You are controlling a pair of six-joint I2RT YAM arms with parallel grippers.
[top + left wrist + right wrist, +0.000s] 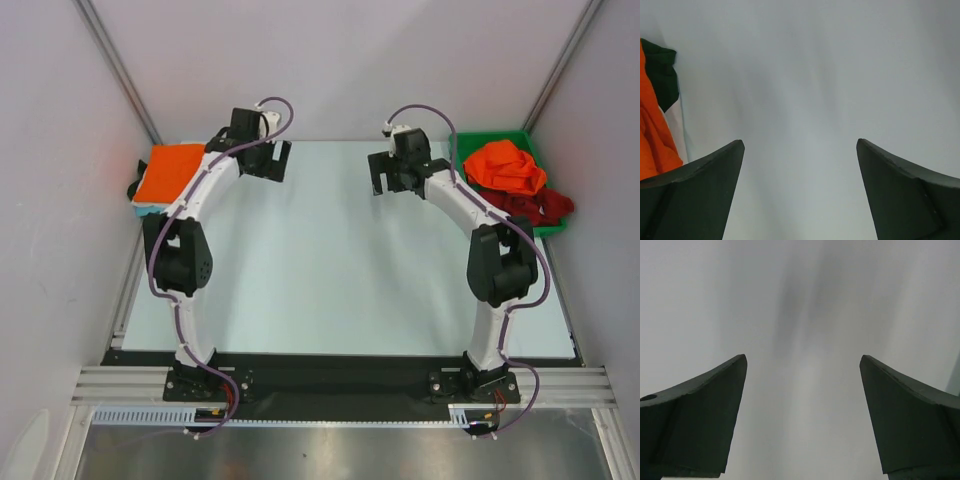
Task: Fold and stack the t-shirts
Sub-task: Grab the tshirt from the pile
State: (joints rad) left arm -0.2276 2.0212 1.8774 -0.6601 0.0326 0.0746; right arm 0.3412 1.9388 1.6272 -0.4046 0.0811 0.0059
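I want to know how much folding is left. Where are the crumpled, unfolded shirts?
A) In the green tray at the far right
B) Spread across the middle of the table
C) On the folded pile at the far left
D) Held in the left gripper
A: the crumpled orange shirt and the dark red shirt lie bunched in the green tray.

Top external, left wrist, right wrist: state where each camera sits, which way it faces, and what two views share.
Top external: above and behind the bases, looking down at the table; both arms, left hand and right hand show.
Left wrist: on the left arm, facing the table past its two spread fingers.
Right wrist: on the right arm, facing a plain pale surface between spread fingers.
Shared: top external and left wrist both show the folded orange t-shirt.
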